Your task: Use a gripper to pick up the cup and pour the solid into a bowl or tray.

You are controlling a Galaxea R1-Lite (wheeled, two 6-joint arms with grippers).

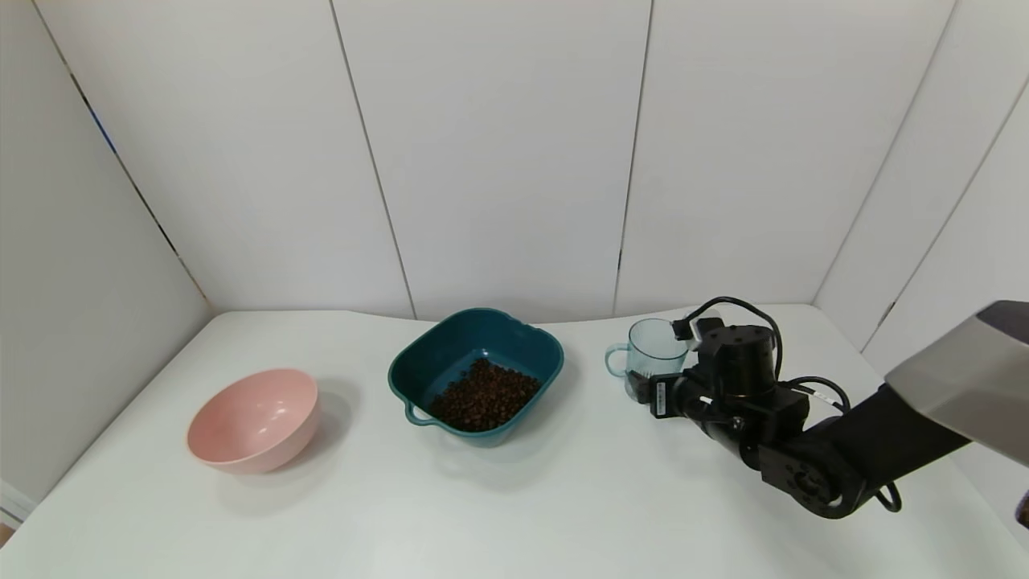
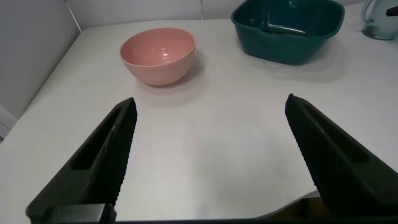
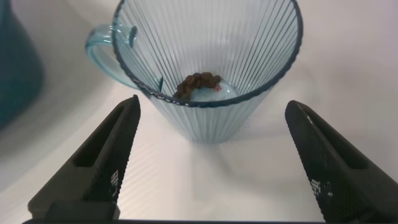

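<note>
The pale blue-green ribbed cup (image 1: 655,350) stands upright on the white table, right of the dark teal squarish bowl (image 1: 418,354). A heap of brown pellets (image 1: 485,394) lies in the teal bowl. In the right wrist view a few pellets (image 3: 198,84) remain at the bottom of the cup (image 3: 205,68). My right gripper (image 1: 643,386) is low on the near side of the cup, open and holding nothing (image 3: 211,106); the cup sits just beyond its fingertips, its handle pointing toward the bowl. My left gripper (image 2: 210,101) is open and empty over bare table at the front left.
A round pink bowl (image 1: 253,418) stands empty to the left of the teal bowl; it also shows in the left wrist view (image 2: 158,55). White wall panels close the back and sides of the table. The right arm reaches in from the right edge.
</note>
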